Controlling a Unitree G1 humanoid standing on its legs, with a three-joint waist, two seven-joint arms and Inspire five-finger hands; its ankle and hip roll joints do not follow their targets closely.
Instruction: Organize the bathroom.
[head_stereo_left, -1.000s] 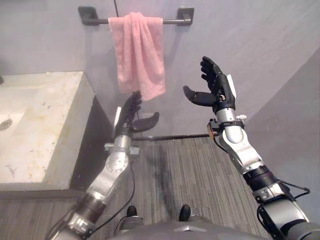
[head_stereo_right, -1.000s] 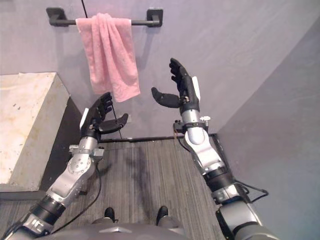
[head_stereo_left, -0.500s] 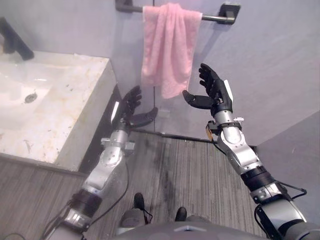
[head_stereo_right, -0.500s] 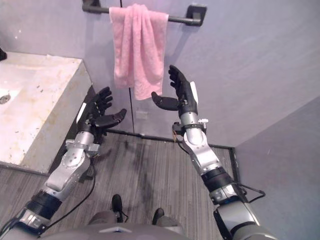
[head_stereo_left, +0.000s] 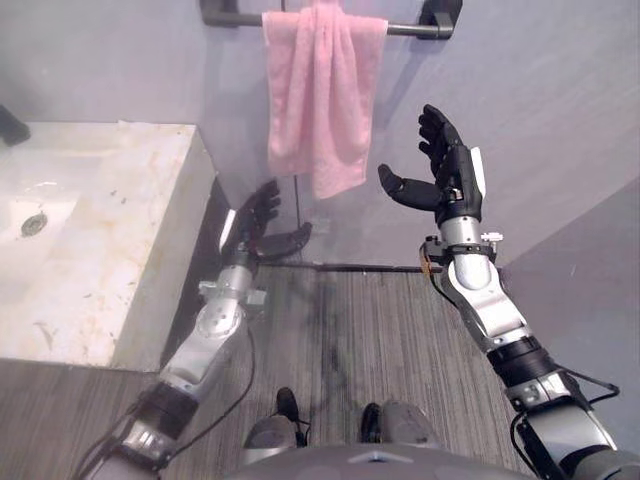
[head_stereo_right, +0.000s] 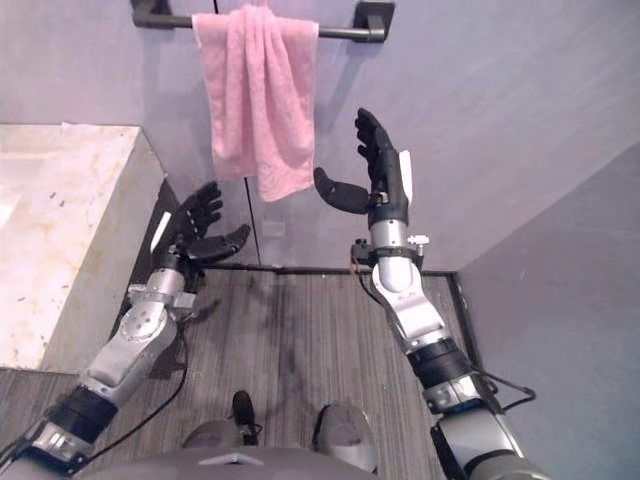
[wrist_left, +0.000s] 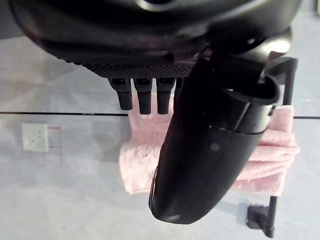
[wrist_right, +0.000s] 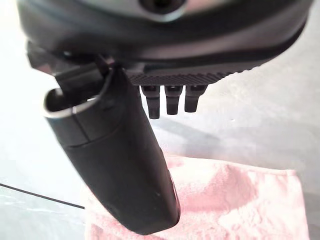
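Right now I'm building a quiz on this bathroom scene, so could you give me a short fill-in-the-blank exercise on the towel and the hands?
1. The towel draped over the wall bar is ____ in colour.
2. The right hand is raised near the towel with its fingers ____.
3. The left hand is held ____ than the right hand.
4. The sink stands on the robot's ____ side.

Missing words: pink; open; lower; left
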